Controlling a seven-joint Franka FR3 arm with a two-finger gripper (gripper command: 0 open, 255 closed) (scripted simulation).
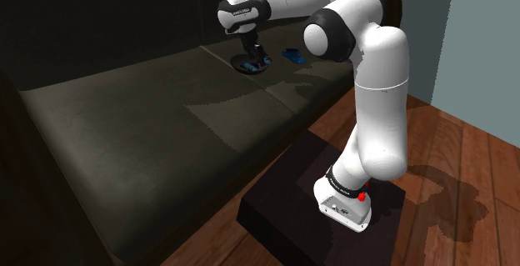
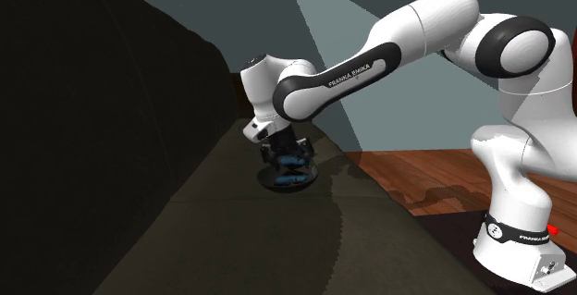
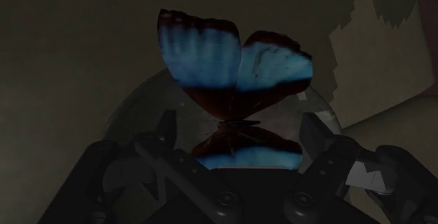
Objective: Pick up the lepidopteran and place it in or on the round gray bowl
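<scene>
Dark, wide sofa cushions [image 1: 125, 139] carry the work, with a reddish wooden floor [image 1: 467, 168] beside the stand and the white arm [image 2: 370, 57] reaching across to the far end of the seat. Its black end effector [image 3: 240, 121] hangs low over the round gray bowl [image 2: 277, 184], fingers spread apart. The blue-winged, brown-edged butterfly [image 3: 235, 68] lies between them and over the bowl's middle, and a gap shows on at least one side, so it does not look clamped. That suggests the placing step is at its end. To finish well, keep the fingers wide and lift straight up along the approach line, since any sideways drift could snag a wing and drag the butterfly over the rim. A small blue object [image 1: 293, 54] lies on the cushion near the bowl.
</scene>
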